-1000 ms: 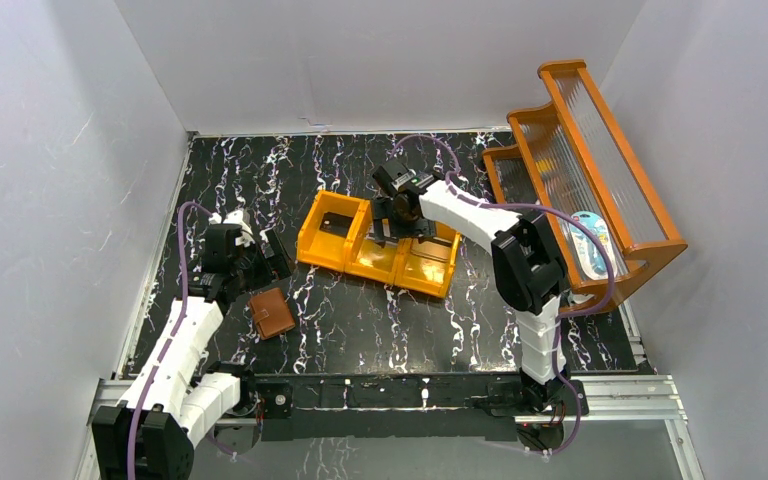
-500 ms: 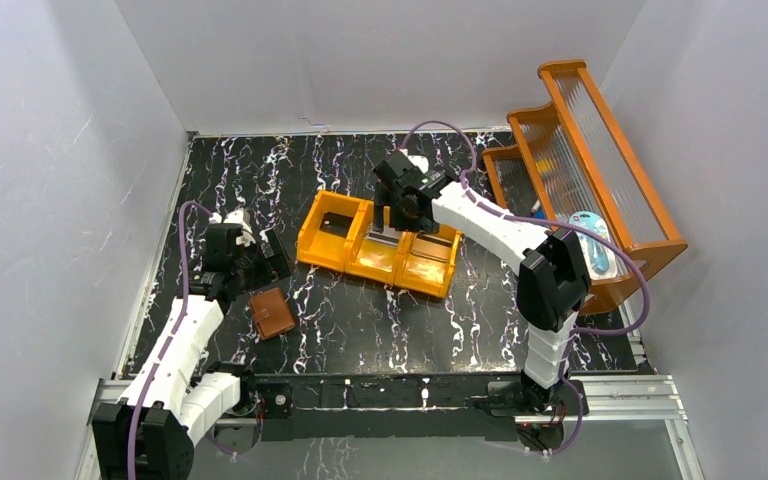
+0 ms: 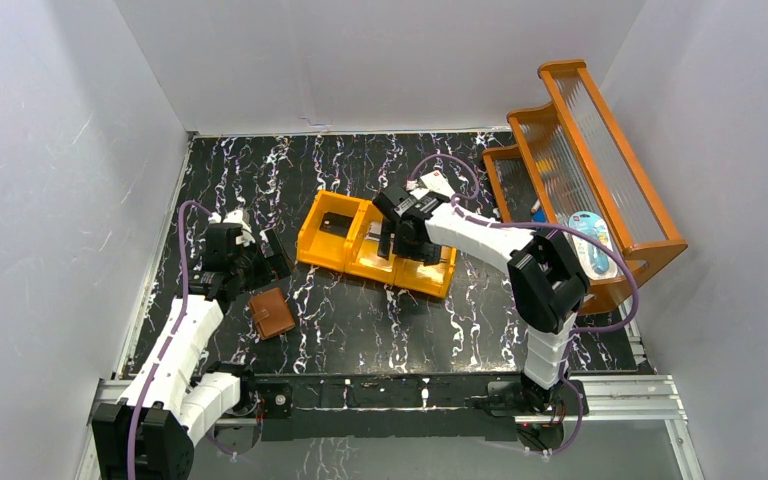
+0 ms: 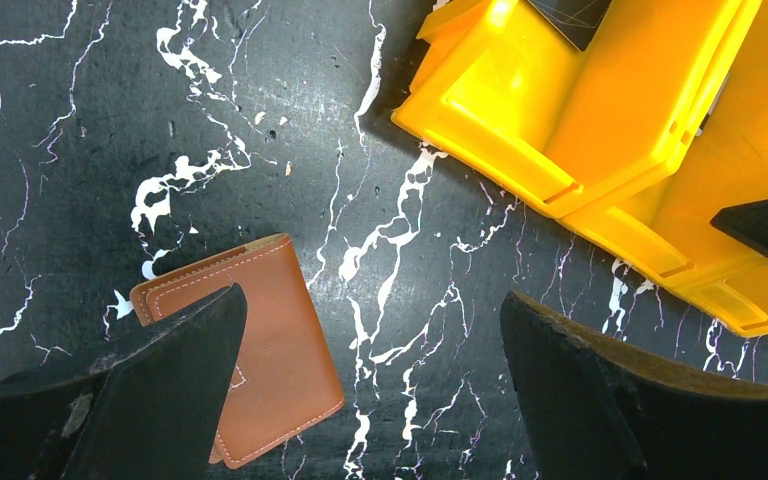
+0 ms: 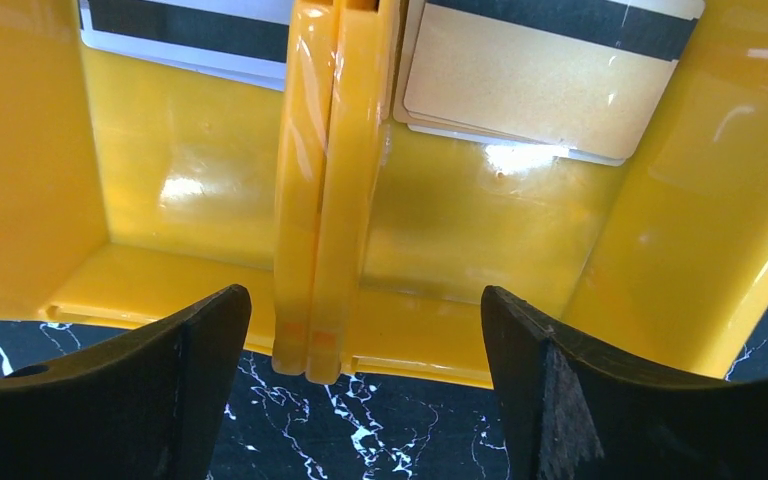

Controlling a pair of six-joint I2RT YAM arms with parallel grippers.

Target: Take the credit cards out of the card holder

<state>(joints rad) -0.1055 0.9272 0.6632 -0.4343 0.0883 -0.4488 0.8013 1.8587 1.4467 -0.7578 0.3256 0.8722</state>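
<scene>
Card holder lies closed on the black marbled table in the lower left of the top view. It is just below the left gripper, whose fingers are spread wide with nothing between them. Near the centre the orange tray sits at a slant. The right gripper hangs over its middle part, hiding what lies under it. A wooden rack stands at the right edge.

Left wrist view: the brown card holder, folded shut, sits at lower left, partly behind the left finger. The wide gap between the fingers shows mostly bare table and the card holder's right part. The tray fills the upper right.

Right wrist view: the two dark fingers stand far apart at the bottom, gripping nothing. Credit cards with dark stripes lie flat in the tray's compartments at the top, on either side of the divider wall.
</scene>
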